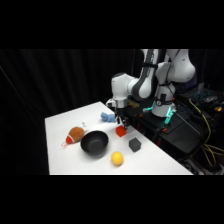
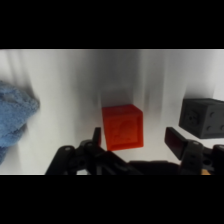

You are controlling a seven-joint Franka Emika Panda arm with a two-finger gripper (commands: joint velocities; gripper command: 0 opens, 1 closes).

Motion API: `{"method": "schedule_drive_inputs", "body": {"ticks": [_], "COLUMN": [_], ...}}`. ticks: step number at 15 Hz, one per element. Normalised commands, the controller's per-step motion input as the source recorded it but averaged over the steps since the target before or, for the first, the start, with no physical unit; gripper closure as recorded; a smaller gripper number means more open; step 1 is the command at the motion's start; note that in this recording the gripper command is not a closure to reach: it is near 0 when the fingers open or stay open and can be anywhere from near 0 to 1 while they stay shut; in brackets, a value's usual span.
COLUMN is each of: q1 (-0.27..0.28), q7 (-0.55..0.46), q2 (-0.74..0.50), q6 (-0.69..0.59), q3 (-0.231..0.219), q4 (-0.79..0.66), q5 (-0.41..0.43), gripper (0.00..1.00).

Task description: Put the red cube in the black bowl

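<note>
From the side, nearest the front edge of the table [image 1: 60,125] sits a yellow ball [image 1: 117,158], with a dark grey cube [image 1: 134,144] just behind it to the right. The black bowl [image 1: 94,142] stands left of them, a brown toy [image 1: 75,134] beside it. Behind the bowl the gripper [image 1: 121,121] hangs low over the red cube [image 1: 120,131], which rests on the table. In the wrist view the fingers [image 2: 176,141] stand wide apart either side of the red cube [image 2: 122,127], gripping nothing. A blue cloth [image 1: 106,117] lies farthest back
</note>
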Motion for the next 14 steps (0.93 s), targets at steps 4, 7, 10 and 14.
{"method": "schedule_drive_inputs", "body": {"ticks": [4, 7, 10, 14], "q1": [-0.207, -0.133, -0.101, -0.133], "q7": [-0.25, -0.24, -0.15, 0.11], "q2": [0.22, 0.23, 0.23, 0.07], "q6": [0.36, 0.29, 0.22, 0.15], "q3": [0.203, 0.168, 0.152, 0.11], "q4": [0.05, 0.09, 0.12, 0.05], "q5": [0.146, 0.184, 0.11, -0.183], "gripper": [0.0, 0.0, 0.68, 1.0]}}
